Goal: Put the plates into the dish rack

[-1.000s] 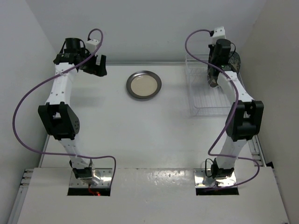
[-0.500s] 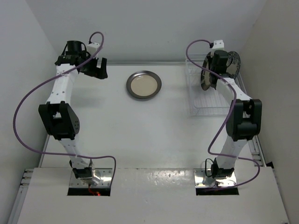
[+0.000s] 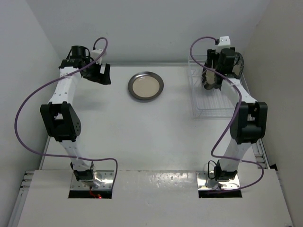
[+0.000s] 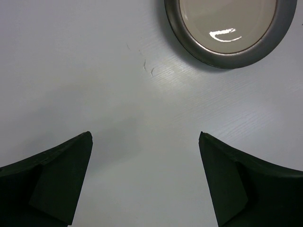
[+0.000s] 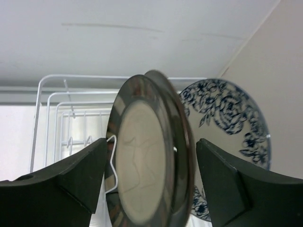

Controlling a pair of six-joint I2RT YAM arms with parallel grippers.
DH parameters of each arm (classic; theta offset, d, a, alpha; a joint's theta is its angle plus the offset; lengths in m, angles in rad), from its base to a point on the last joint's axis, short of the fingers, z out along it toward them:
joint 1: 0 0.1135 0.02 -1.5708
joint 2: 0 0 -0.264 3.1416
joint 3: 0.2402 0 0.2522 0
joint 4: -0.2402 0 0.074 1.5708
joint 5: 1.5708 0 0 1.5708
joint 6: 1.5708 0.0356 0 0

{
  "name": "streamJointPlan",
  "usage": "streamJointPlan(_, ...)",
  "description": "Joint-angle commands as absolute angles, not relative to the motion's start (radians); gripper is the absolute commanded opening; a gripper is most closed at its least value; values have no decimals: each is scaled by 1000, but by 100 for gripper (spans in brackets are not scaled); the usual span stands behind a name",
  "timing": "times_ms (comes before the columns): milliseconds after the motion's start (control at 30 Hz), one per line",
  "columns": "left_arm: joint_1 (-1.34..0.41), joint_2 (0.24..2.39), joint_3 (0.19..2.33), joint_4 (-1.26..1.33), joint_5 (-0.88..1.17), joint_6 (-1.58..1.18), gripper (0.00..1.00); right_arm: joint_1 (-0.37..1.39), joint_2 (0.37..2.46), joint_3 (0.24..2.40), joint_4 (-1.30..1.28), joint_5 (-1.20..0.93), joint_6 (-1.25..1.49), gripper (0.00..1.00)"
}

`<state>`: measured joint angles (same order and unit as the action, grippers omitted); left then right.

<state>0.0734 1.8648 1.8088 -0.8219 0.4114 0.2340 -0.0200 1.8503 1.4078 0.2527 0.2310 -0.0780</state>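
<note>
A cream plate with a grey metallic rim [image 3: 146,86] lies flat on the table, seen also as the plate [image 4: 232,28] at the top right of the left wrist view. My left gripper [image 3: 100,74] hangs open to its left, the gripper [image 4: 145,134] holding nothing. In the white wire dish rack [image 3: 208,106] a second cream, grey-rimmed plate [image 5: 142,156] stands on edge. My right gripper [image 5: 151,142] straddles it, jaws open, a fingertip on each side with small gaps. A blue floral plate [image 5: 227,113] stands behind it.
The rack's raised wire sides [image 5: 52,94] sit against the back and right walls. The right arm [image 3: 246,123] reaches up along the rack's right side. White walls close in the table on the left, back and right.
The right gripper has opened and let go of the grey-rimmed plate, which now stands in the rack. The left gripper has drifted slightly right toward the plate on the table.
</note>
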Motion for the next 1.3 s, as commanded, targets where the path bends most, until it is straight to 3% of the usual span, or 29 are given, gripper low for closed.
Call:
streamJointPlan(0,58,1864,1813,-810,431,239,100,-26,1732,1468,293,207,-116,77)
streamJointPlan(233,31,1882,1795,-810,420,249,100,69,1585,1505,77,228,-88,83)
streamJointPlan(467,-2,1902,1786,-810,390,249,100,222,1612,1450,-98,83,295,86)
streamJointPlan(667,-20,1899,1735,-810,278,278,100,354,1822,1391,33,104,763,87)
streamJointPlan(800,-20,1852,1652,-810,221,298,100,389,1940,1357,192,161,978,81)
streamJointPlan(967,-20,1810,1580,-810,201,316,100,407,2101,1471,80,253,1084,81)
streamJointPlan(1133,-20,1810,1580,-810,183,316,100,391,2250,1526,118,152,1134,81)
streamJointPlan(1267,-20,1819,1611,-810,173,316,100,390,2327,1572,95,155,1184,75)
